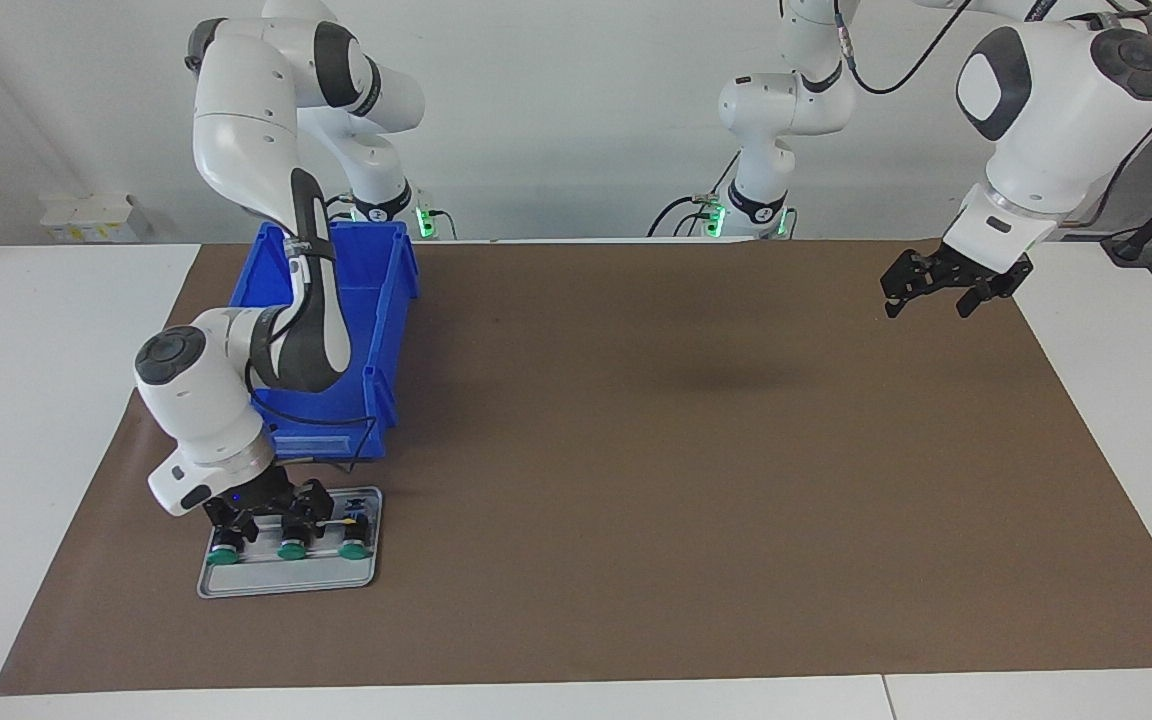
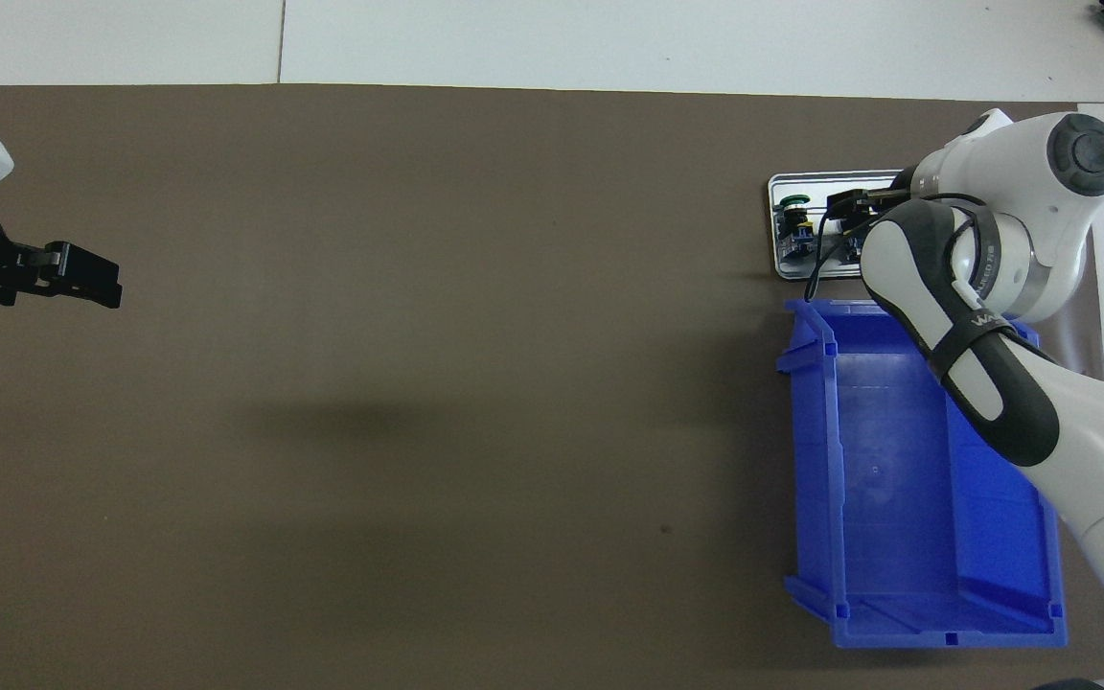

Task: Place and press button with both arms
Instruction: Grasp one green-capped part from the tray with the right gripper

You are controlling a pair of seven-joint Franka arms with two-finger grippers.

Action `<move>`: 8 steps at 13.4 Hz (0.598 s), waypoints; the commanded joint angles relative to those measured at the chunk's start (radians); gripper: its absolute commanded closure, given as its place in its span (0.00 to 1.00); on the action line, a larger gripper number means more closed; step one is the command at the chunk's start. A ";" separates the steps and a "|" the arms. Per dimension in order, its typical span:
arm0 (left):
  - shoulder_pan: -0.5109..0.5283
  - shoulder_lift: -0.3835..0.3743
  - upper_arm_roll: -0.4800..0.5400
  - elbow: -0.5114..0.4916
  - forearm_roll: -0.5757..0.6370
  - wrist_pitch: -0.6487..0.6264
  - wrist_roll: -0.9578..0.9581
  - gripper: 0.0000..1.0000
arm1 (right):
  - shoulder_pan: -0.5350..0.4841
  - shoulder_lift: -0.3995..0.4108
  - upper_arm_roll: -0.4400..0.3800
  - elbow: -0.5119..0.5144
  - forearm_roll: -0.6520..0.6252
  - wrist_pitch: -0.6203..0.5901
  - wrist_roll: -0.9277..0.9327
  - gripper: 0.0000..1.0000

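Facing view: our right gripper (image 1: pixel 266 512) low on the tray (image 1: pixel 286 578), at the buttons (image 1: pixel 288 549), farther from us than the blue bin (image 1: pixel 356 290).
Grip: can't tell.
Left gripper (image 1: pixel 946 290): waiting, apart, empty.
Risk: we knock neighbouring buttons.

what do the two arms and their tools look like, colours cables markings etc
Both arms are bulky white jointed shells with dark grey joint caps and panels. The right arm carries a thin black cable along its forearm and grey lettering by the wrist. The left arm trails a black cable too. The right tool and left tool are black, clawed, two-fingered.
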 commanded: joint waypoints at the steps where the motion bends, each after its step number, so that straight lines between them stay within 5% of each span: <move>1: 0.008 -0.032 -0.007 -0.039 0.015 0.021 -0.009 0.00 | -0.009 -0.025 -0.001 -0.061 0.039 0.036 -0.061 0.01; 4: 0.008 -0.032 -0.007 -0.039 0.015 0.021 -0.009 0.00 | -0.012 -0.041 -0.001 -0.101 0.044 0.036 -0.077 0.04; 6: 0.008 -0.032 -0.007 -0.039 0.015 0.021 -0.009 0.00 | -0.016 -0.041 -0.001 -0.102 0.044 0.038 -0.108 0.23; 7: 0.008 -0.032 -0.007 -0.039 0.015 0.020 -0.009 0.00 | -0.016 -0.041 -0.003 -0.101 0.044 0.038 -0.114 0.47; 8: 0.008 -0.032 -0.007 -0.039 0.015 0.021 -0.009 0.00 | -0.016 -0.041 -0.003 -0.096 0.044 0.038 -0.114 0.92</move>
